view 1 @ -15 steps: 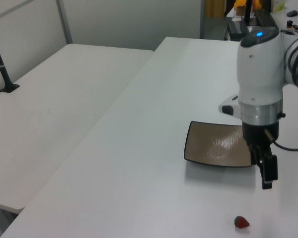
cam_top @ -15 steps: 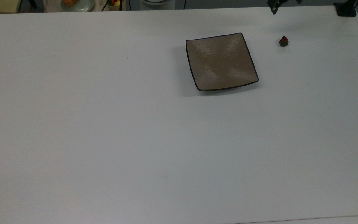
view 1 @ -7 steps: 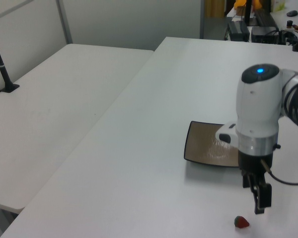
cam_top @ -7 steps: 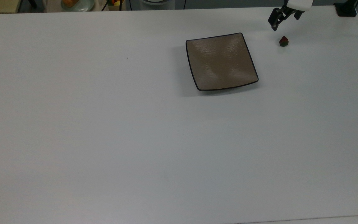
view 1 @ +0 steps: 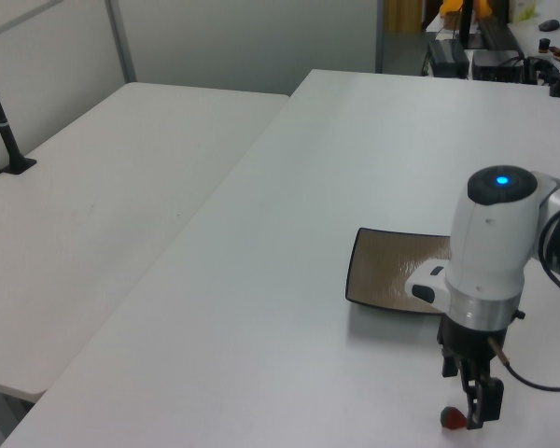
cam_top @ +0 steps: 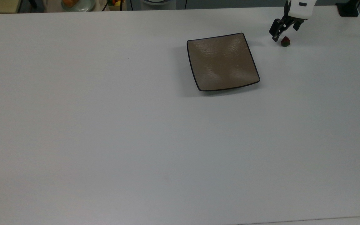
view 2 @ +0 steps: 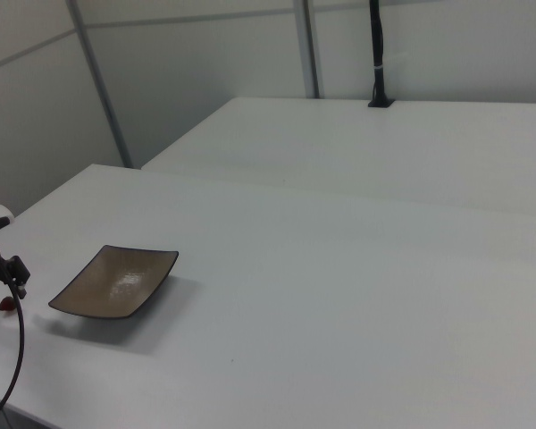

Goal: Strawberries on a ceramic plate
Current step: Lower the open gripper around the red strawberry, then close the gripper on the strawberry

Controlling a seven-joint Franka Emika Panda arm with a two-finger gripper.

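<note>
Table: a broad white table (cam_top: 105, 140) filled most of the room's near space.
Second table: another white one (view 1: 103, 215) stood beside it, no gap between them.
Walls: pale grey panels (view 2: 205, 80) with metal uprights.
Post: a black pole (view 2: 376, 54) rose from the second table.

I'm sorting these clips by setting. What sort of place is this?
Probably a lab or office workroom: long white tables set side by side, plain partition walls, and a robot arm working over a strawberry and ceramic plate.
</note>
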